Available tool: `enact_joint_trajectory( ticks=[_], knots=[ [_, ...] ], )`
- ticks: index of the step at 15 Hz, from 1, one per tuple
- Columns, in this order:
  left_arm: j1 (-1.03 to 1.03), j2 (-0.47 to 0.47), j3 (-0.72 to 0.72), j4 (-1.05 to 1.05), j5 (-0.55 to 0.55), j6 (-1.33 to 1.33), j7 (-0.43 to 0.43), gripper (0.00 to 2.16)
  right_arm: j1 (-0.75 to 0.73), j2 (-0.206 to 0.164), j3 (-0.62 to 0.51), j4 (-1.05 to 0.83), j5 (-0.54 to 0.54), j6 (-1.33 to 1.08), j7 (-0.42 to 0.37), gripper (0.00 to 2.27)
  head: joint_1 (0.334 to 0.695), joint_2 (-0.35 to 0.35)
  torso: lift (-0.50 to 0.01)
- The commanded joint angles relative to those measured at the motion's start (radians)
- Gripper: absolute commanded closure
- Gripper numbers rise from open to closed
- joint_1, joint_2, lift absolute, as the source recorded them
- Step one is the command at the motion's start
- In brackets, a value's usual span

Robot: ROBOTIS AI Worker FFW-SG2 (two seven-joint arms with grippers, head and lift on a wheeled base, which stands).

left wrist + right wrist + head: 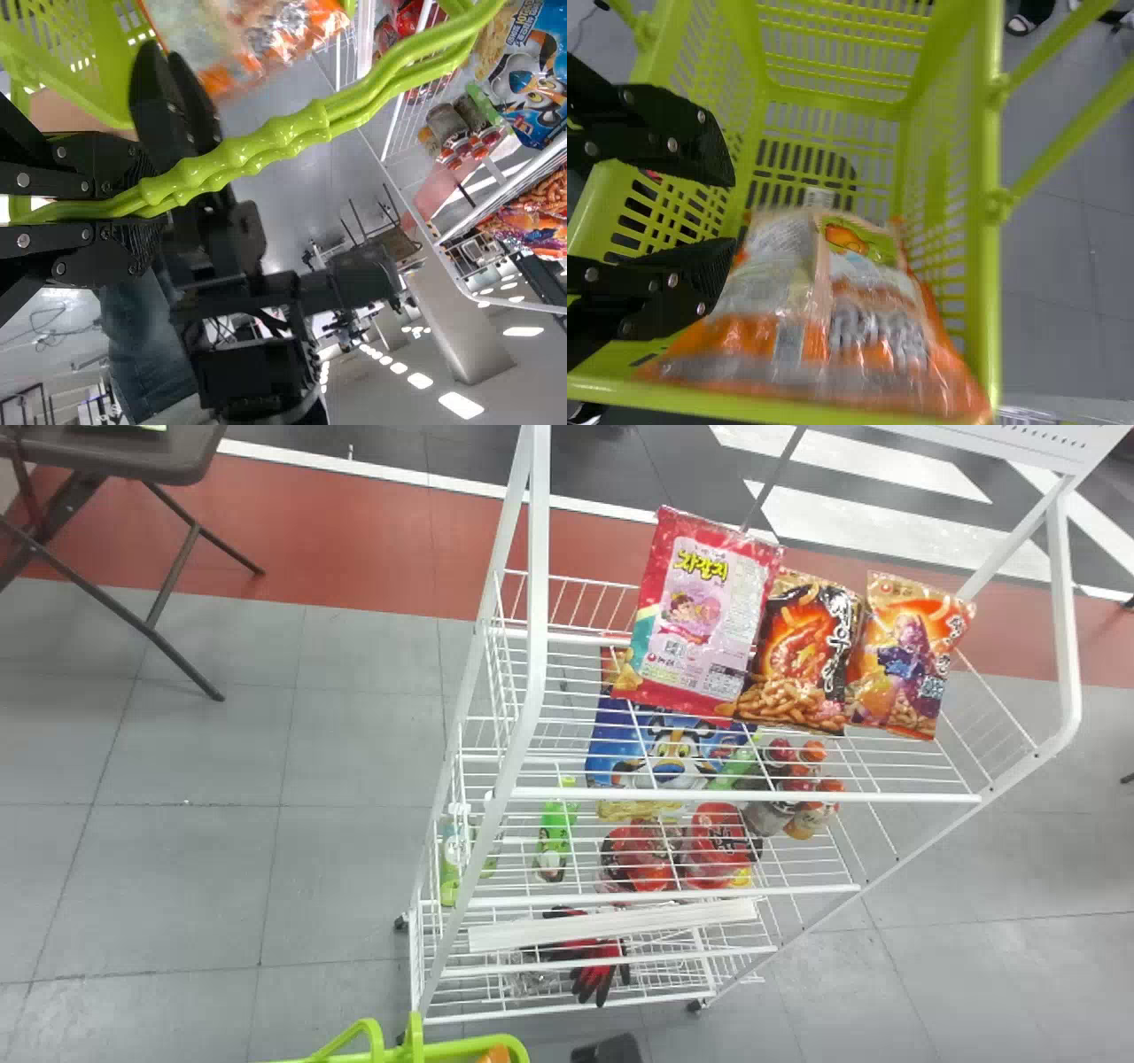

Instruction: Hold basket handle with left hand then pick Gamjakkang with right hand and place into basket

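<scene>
we see the basket (478, 1043) at the head view's bottom edge, its rim just before the foot of the white wire rack (536, 602). grey floor (354, 753) stretches left of the rack towards one folding table (159, 459). the rack's uprights rise at both ends of its shelves. inside the basket, slatted bottom and walls show beside the gamjakkang (824, 310), an orange bag lying in it.

our left gripper (151, 199) is closed round the basket's two green handles (266, 137). our right gripper (733, 214) is partly open over the basket's opening; one fingertip overlaps the bag in view, and we can't tell whether they touch.

we count three snack bags (802, 655) side by side on the top shelf; lower down, one blue bag with a tiger (664, 748), two red tubs (719, 846), and red-capped bottles (780, 806) too crowded to count surely.
</scene>
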Motion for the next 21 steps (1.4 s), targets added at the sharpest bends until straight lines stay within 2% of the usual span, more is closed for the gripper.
enact_joint_trajectory(
  ticks=[1, 5, 8, 12, 13, 17, 21],
  knots=[
    [0.0, 0.0, 0.0, 0.0, 0.0, 0.0, -0.001, 2.15, -0.004, 0.003, -0.049, -0.048, -0.034, -0.022, -0.007, 0.05, 0.695, -0.35, -0.018],
    [0.002, 0.0, 0.0, -0.002, 0.0, 0.0, -0.001, 2.15, -0.015, 0.013, -0.132, -0.121, -0.092, -0.111, -0.027, 0.05, 0.695, -0.35, -0.018],
    [0.002, 0.0, 0.0, 0.0, 0.0, -0.003, -0.001, 2.15, -0.005, 0.033, -0.173, -0.129, -0.123, -0.464, -0.03, 0.05, 0.695, -0.35, -0.018],
    [0.002, -0.003, 0.0, 0.003, 0.0, -0.012, -0.001, 2.15, 0.028, 0.061, -0.175, -0.092, -0.121, -0.991, -0.029, 0.07, 0.695, -0.35, -0.018],
    [0.002, -0.005, 0.0, 0.004, 0.0, -0.018, -0.001, 2.15, 0.036, 0.069, -0.173, -0.086, -0.123, -1.056, -0.029, 0.07, 0.695, -0.35, -0.018],
    [-0.002, -0.008, 0.0, 0.012, 0.002, -0.028, -0.005, 2.15, 0.067, 0.093, -0.17, -0.063, -0.118, -1.225, -0.038, 0.07, 0.695, -0.35, -0.018],
    [-0.002, -0.008, 0.002, 0.017, 0.005, -0.043, -0.01, 2.15, 0.08, 0.109, -0.17, -0.069, -0.08, -1.221, -0.136, 0.08, 0.695, -0.35, -0.018]
  ],
)
